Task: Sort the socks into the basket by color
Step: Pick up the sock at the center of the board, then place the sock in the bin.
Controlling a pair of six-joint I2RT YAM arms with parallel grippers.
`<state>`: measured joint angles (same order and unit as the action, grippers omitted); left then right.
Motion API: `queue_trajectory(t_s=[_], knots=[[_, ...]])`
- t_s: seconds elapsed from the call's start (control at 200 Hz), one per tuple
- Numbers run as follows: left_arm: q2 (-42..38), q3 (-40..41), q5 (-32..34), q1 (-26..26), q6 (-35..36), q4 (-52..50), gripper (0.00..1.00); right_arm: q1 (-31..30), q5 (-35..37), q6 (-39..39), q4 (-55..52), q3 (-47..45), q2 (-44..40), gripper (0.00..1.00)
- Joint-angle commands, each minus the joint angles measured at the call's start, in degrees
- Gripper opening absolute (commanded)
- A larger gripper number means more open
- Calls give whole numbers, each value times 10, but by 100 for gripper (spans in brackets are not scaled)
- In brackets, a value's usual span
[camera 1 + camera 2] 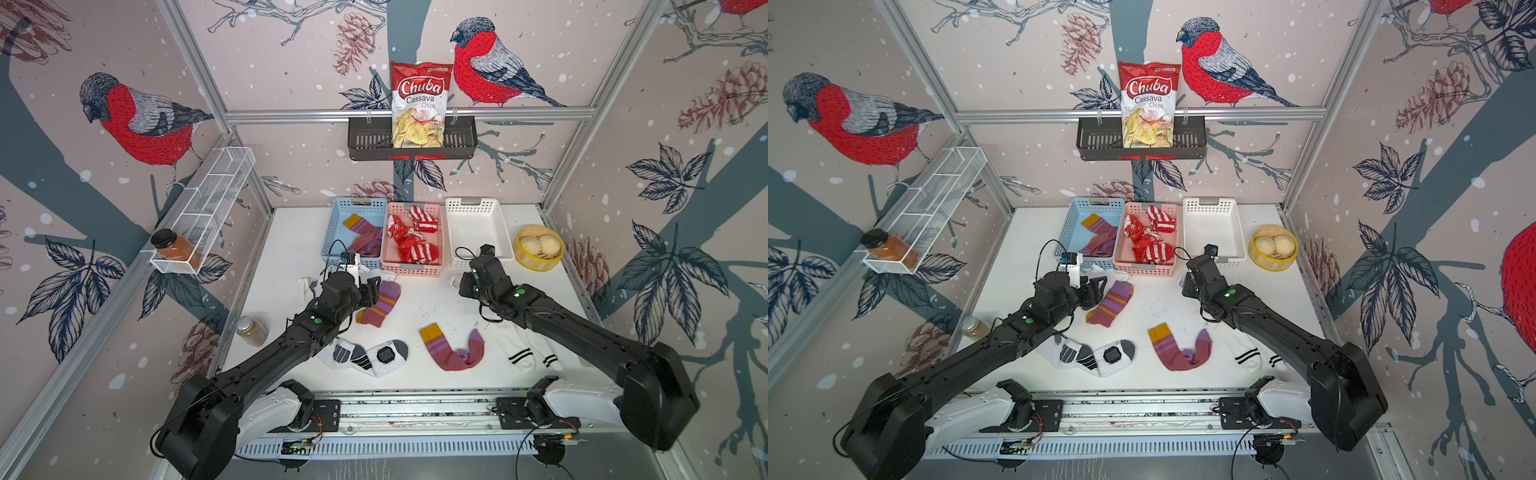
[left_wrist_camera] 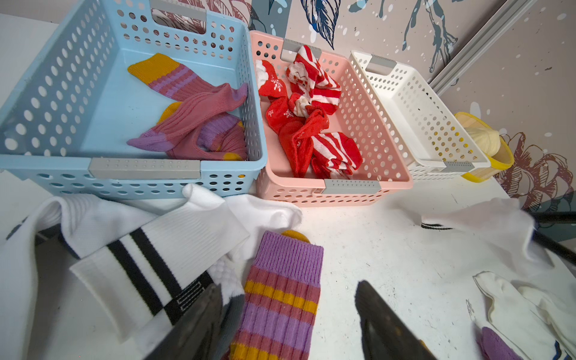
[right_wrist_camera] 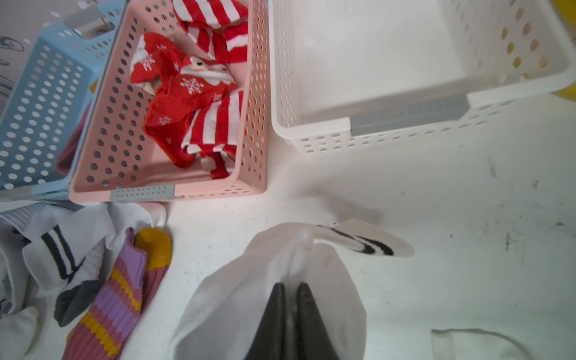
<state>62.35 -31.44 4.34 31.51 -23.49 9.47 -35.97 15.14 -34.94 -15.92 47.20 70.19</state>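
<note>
Three baskets stand in a row at the back: a blue basket (image 1: 332, 232) with maroon-purple socks (image 2: 193, 115), a pink basket (image 1: 415, 270) with red-and-white socks (image 2: 305, 124), and an empty white basket (image 1: 471, 202). My right gripper (image 3: 290, 285) is shut on a white sock with black stripes (image 3: 249, 296), just in front of the white basket. My left gripper (image 2: 290, 299) hangs open, its fingers either side of a maroon-purple striped sock (image 1: 380, 303) lying on the table. Loose on the table lie another maroon-purple sock (image 1: 455, 347), grey-patched white socks (image 1: 365, 357) and black-striped white socks (image 1: 528, 355).
A yellow steamer with buns (image 1: 539, 248) sits right of the white basket. A small jar (image 1: 251, 331) stands at the table's left edge. A wire shelf (image 1: 216, 195) on the left wall holds a jar, and a chips bag (image 1: 419, 104) stands in a black shelf on the back wall.
</note>
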Motion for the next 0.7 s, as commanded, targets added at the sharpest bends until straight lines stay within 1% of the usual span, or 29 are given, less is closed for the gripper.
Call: queue_trajectory(t_s=[0.0,0.185,0.435,0.62,0.695], knots=[[-2,-1,-1,0,12,3,68,9,21,23,-18,24,-15,12],[-1,-2,-3,0,12,3,68,40,20,57,-5,64,-22,11],[-2,-2,-5,0,11,3,68,118,-16,104,19,142,13,10],[1,-1,-7,0,10,7,68,167,-60,130,62,212,107,9],[2,0,-7,0,9,8,68,186,-67,135,74,245,153,8]])
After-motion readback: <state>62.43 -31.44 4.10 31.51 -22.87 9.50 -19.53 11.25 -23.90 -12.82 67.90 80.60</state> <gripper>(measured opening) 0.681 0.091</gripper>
